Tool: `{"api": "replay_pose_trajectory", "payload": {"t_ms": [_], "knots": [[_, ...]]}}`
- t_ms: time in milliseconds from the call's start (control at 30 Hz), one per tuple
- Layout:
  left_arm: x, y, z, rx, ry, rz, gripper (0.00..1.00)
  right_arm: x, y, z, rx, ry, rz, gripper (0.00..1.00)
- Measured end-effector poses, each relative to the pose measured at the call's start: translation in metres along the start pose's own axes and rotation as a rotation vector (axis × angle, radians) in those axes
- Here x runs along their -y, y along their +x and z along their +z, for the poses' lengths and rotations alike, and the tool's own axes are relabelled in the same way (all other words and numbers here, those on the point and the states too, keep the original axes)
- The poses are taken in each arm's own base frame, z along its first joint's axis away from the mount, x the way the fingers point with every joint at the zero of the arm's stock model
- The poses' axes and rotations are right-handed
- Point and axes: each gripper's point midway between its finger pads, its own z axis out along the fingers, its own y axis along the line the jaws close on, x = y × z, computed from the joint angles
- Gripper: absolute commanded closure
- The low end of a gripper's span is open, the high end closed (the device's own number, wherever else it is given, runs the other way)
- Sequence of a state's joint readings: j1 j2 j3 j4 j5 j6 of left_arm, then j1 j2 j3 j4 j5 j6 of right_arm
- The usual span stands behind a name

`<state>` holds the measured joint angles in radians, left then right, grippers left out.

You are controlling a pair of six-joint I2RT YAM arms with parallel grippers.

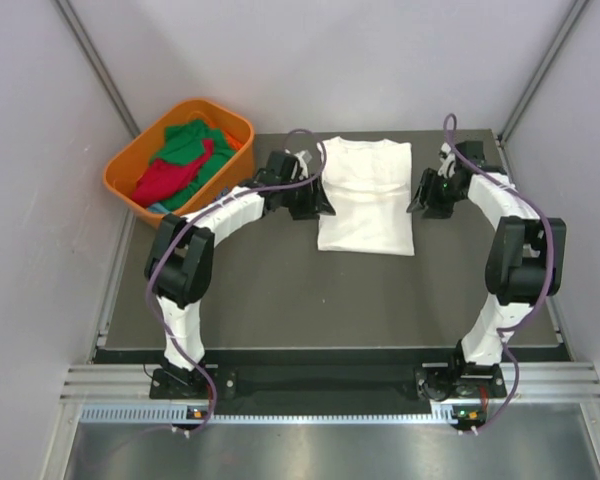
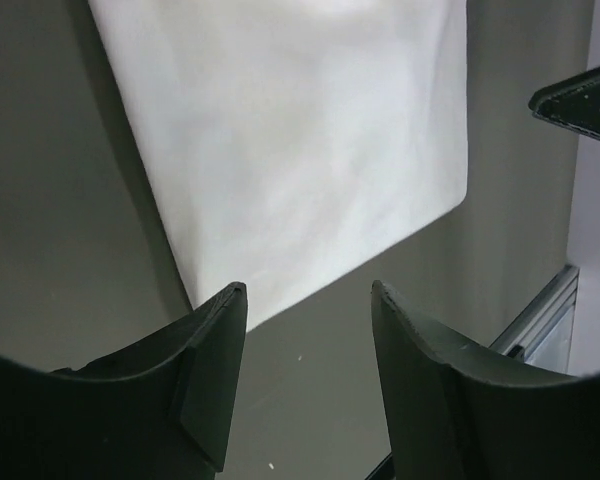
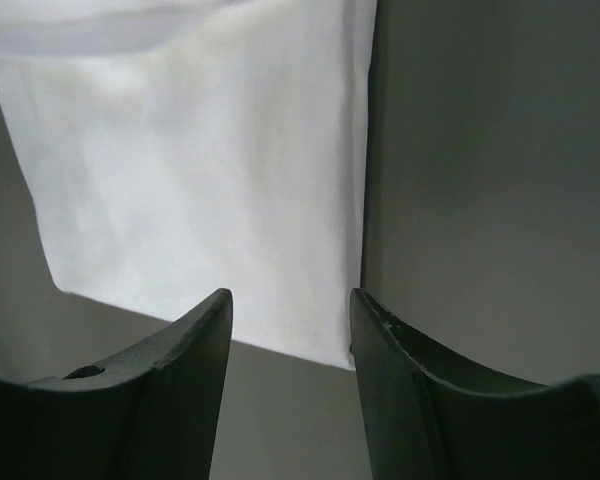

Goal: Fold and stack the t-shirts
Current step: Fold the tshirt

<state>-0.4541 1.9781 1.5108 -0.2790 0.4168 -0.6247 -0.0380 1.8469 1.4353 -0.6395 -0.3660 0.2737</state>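
A white t-shirt (image 1: pixel 366 195) lies flat on the dark table, its sides folded in to a tall rectangle with the collar at the far end. My left gripper (image 1: pixel 323 201) hovers just off its left edge, open, with the shirt's near left corner showing between and beneath the fingers (image 2: pixel 215 360). Off the right edge, my right gripper (image 1: pixel 417 200) is open too. The white cloth (image 2: pixel 300 140) fills the upper part of the left wrist view. In the right wrist view the shirt (image 3: pixel 200 170) lies beyond the open gripper (image 3: pixel 292 300). Green and red t-shirts (image 1: pixel 180 165) are bunched in the basket.
An orange plastic basket (image 1: pixel 120 185) stands at the table's far left corner. Grey walls close in the back and both sides. A metal rail (image 1: pixel 330 385) runs along the near edge by the arm bases.
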Motion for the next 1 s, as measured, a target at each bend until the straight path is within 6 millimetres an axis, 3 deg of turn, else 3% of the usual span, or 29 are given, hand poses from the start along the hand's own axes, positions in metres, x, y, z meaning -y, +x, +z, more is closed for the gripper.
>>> {"api": "replay_pose_trajectory", "payload": {"t_ms": [100, 200, 300, 533, 800, 867, 900, 967, 1000], "knots": [[0.001, 0.025, 0.005, -0.034, 0.002, 0.03, 0.43, 0.008, 0.025, 0.008, -0.056, -0.015, -0.015, 0.53], [-0.019, 0.043, 0.009, -0.069, -0.043, 0.024, 0.44, 0.019, 0.052, 0.017, -0.12, -0.018, -0.011, 0.55], [-0.034, 0.048, 0.01, -0.077, -0.078, 0.027, 0.45, 0.029, 0.067, 0.02, -0.153, -0.017, -0.007, 0.55], [-0.041, 0.052, 0.014, -0.078, -0.074, 0.052, 0.46, 0.029, 0.072, 0.026, -0.141, -0.089, -0.015, 0.58], [-0.049, 0.07, 0.025, -0.123, -0.063, 0.056, 0.58, 0.029, 0.078, 0.032, -0.131, -0.121, -0.02, 0.69], [-0.048, 0.072, 0.025, -0.125, -0.055, 0.059, 0.66, 0.031, 0.081, 0.034, -0.124, -0.133, -0.015, 0.75], [-0.047, 0.072, 0.026, -0.126, -0.049, 0.06, 0.8, 0.032, 0.084, 0.036, -0.125, -0.136, -0.007, 0.84], [-0.045, 0.073, 0.026, -0.126, -0.039, 0.058, 0.91, 0.034, 0.088, 0.036, -0.12, -0.147, 0.007, 0.98], [-0.044, 0.074, 0.027, -0.126, -0.035, 0.06, 1.0, 0.035, 0.091, 0.036, -0.12, -0.148, 0.022, 1.0]]}}
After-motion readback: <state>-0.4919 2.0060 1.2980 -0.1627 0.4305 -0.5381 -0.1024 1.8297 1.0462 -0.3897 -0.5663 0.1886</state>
